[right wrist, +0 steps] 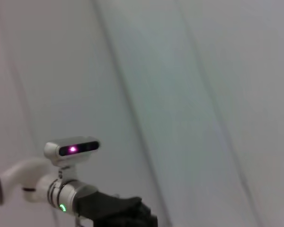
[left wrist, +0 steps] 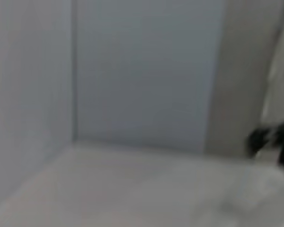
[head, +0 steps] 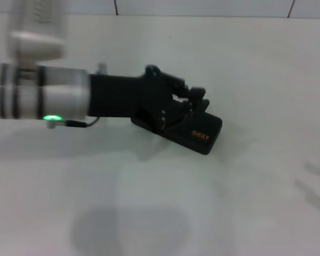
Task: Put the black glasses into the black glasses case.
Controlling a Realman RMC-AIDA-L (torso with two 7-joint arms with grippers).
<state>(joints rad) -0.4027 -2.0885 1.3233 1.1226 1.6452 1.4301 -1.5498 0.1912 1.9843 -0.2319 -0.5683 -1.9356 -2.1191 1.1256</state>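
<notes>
As your left gripper (head: 194,104) overlaps the black glasses case (head: 200,136), lying 10-to-4 on the counter (head: 160,213), I cannot tell whether its fingers are spread or pinching.

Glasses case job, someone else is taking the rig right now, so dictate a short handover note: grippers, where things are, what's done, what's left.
Left gripper: reaching in from the left, down at the black glasses case, over the case's left part. Whether it is open or shut can't be made out.
Right gripper: partly in view at the right edge of the left wrist picture; the right wrist camera only looks across at the left arm.
Case: on the white table, lid looks closed, orange lettering facing up.
Black glasses: not visible anywhere; may be inside the case or hidden by the gripper.
Done: cannot confirm.
Left: check that the glasses are inside, then pull the left arm back.
</notes>
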